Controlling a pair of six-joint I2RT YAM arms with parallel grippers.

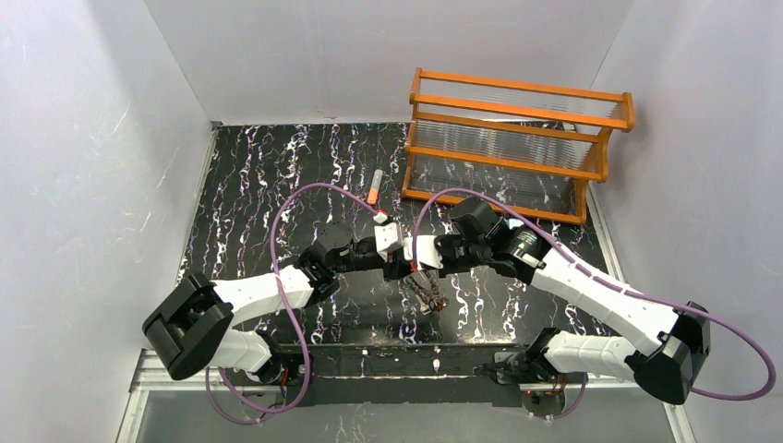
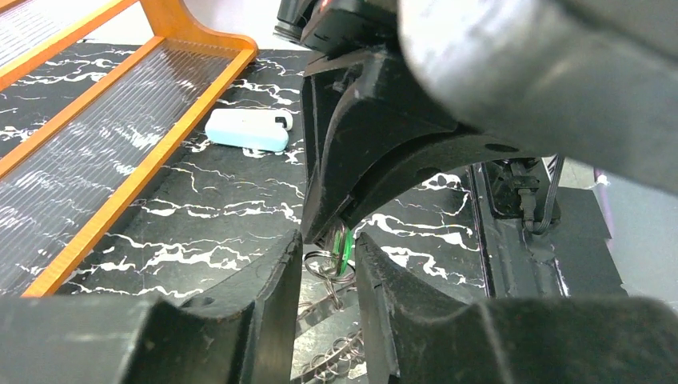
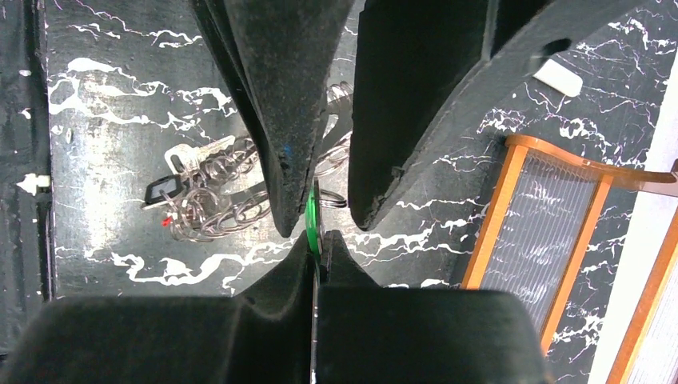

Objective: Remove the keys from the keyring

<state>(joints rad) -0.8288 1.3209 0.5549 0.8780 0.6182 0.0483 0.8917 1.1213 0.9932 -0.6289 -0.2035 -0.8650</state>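
Both grippers meet at the table's middle. My right gripper is shut on the green key, held edge-on between its tips. My left gripper faces it, and its two fingers straddle the wire keyring, whose loop sits between the pads just beside the green key. The rest of the bunch trails down to the table. In it are a dark-and-white key and a small red key among linked rings.
An orange wooden rack stands at the back right, close to the right arm. An orange-and-grey tube lies behind the grippers. A pale white-blue clip lies beside the rack.
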